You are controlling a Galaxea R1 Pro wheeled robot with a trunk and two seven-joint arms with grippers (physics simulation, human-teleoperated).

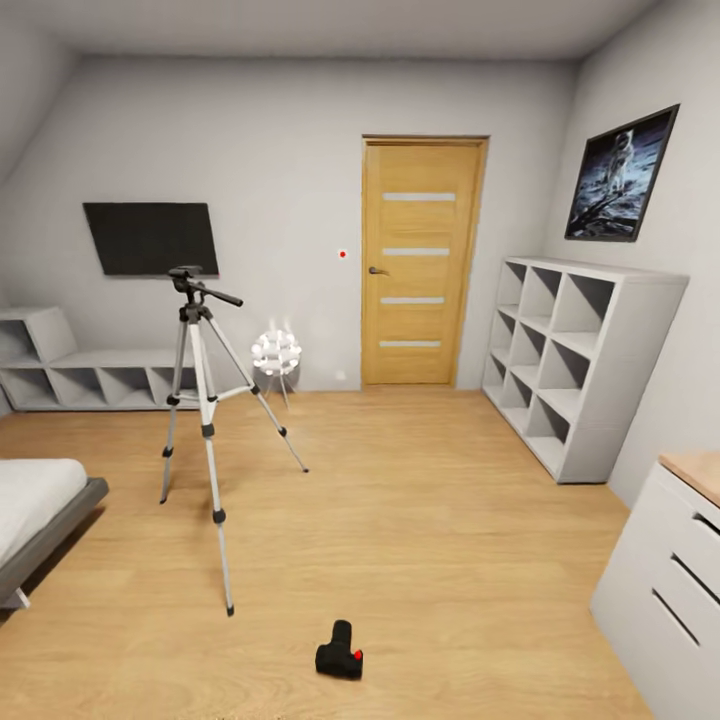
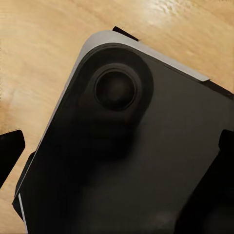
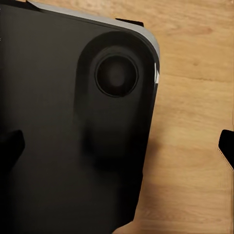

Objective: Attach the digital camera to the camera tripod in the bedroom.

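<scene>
The digital camera (image 1: 340,650), small and black with a red button, lies on the wood floor at the near centre of the head view. The camera tripod (image 1: 205,400) stands upright to its left and farther back, silver legs spread, black head and pan handle on top, nothing mounted on it. In the left wrist view my left gripper (image 2: 117,153) is open, its dark fingertips (image 2: 10,151) wide apart over the robot's black base (image 2: 122,161). In the right wrist view my right gripper (image 3: 117,148) is open over that base (image 3: 63,146), a fingertip (image 3: 226,146) at the frame's edge.
A wooden door (image 1: 422,262) is in the far wall, with a black TV (image 1: 150,238) to its left. White cube shelving (image 1: 570,365) lines the right wall and low shelving (image 1: 90,375) the far left. A bed corner (image 1: 40,510) is near left, a white dresser (image 1: 670,580) near right.
</scene>
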